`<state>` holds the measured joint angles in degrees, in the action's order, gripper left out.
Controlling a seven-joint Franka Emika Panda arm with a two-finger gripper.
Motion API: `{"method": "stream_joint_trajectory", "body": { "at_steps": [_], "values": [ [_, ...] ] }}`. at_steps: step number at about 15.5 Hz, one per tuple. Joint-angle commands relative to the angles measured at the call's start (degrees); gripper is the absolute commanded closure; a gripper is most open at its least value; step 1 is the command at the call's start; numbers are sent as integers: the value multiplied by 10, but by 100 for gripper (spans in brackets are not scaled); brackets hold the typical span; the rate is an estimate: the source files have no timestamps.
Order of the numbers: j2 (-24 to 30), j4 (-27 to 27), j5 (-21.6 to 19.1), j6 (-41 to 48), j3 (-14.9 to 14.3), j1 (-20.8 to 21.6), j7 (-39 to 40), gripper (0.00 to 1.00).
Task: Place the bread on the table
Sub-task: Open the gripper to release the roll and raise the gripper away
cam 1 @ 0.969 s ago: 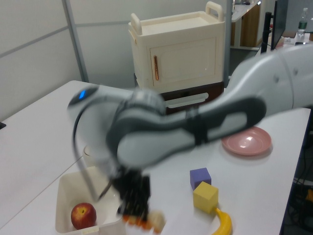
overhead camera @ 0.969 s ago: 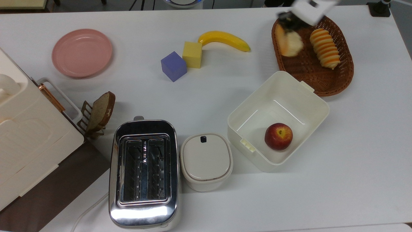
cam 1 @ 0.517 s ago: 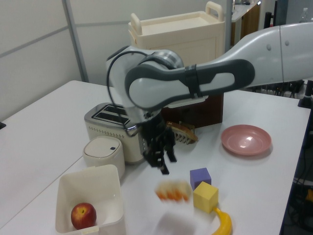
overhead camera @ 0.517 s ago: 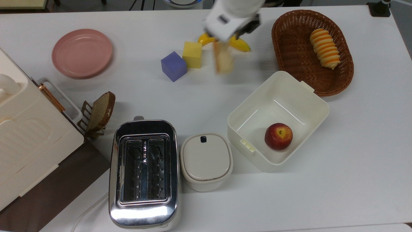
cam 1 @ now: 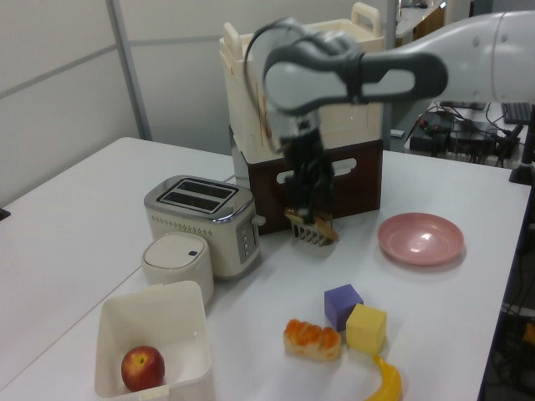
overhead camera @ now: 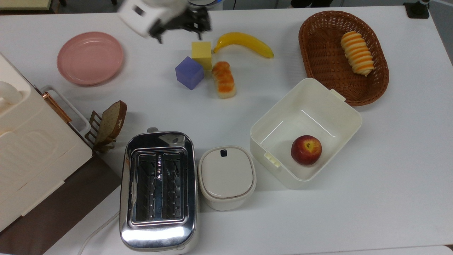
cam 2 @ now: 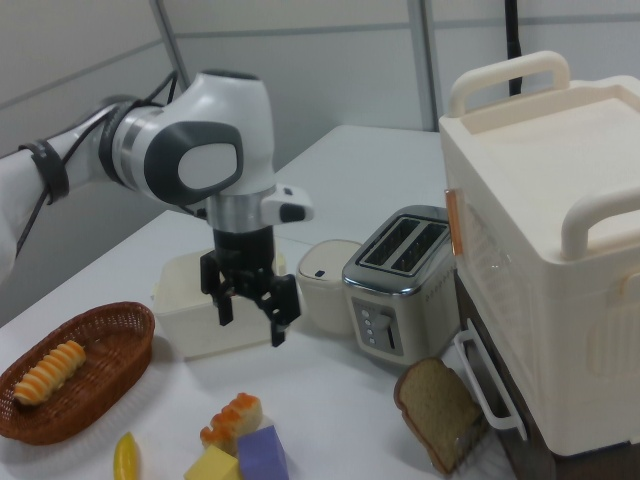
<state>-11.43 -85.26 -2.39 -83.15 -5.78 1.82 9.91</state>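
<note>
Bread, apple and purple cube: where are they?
bread [overhead camera: 223, 79], top view, on its orange lumpy top.
apple [overhead camera: 306, 149], top view, on its red middle.
purple cube [overhead camera: 190, 72], top view, on its top face.

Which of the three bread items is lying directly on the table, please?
The small golden-topped loaf beside the purple cube lies on the white table; the striped roll sits in the basket, the brown slice in a rack.

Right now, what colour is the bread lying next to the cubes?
The bread has a golden-orange lumpy top and cream-pale sides; the top view shows it best.
</note>
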Motion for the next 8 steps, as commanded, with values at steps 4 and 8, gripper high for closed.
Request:
{"method": "stream_joint_trajectory", "body": {
  "at_steps": [4,8],
  "values": [
    [52,-3,5,-16,4,-38,9,0],
    [76,-3,8,-17,3,-51,-48,0]
  ]
}}
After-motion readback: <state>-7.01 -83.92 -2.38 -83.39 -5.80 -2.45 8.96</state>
